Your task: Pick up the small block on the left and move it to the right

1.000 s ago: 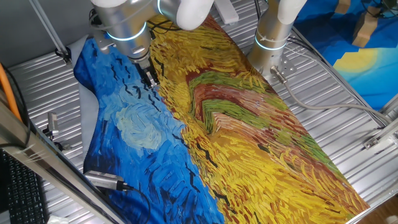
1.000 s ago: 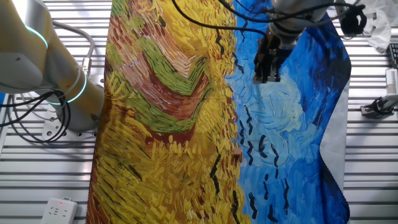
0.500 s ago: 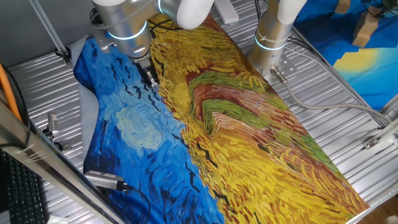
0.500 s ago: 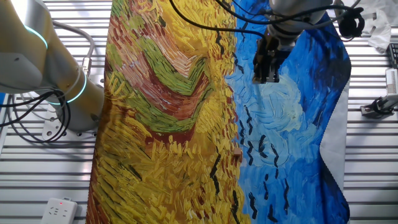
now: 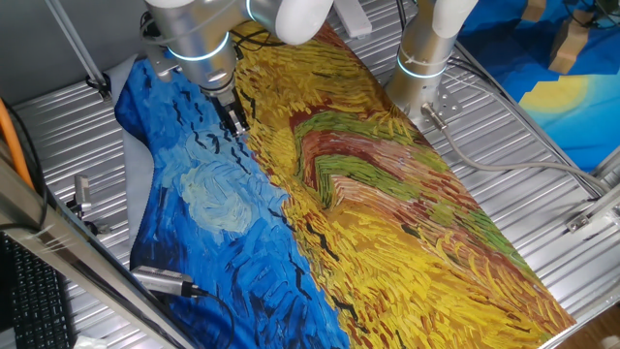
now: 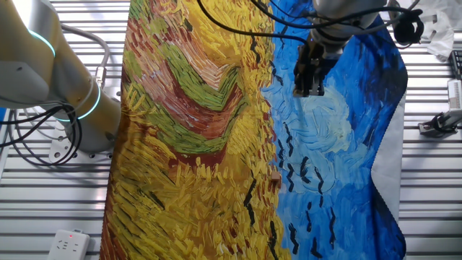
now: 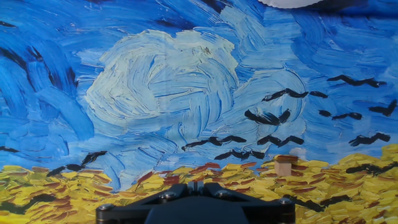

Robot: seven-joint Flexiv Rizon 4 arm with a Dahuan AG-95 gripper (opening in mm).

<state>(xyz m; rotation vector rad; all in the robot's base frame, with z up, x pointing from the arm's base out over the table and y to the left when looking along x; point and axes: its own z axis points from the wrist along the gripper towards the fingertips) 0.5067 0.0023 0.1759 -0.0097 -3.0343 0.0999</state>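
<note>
Fingers of the gripper (image 6: 310, 89) look pressed close together in both fixed views, with nothing between them that we can make out; in the hand view we see only the black base of the gripper (image 7: 194, 204), so we cannot tell for certain. It hangs well above the blue part of the painted cloth (image 5: 208, 208), the arm (image 5: 194, 34) reaching down from above. We find the small block (image 7: 283, 165) at the blue-yellow border, apart from the gripper.
</note>
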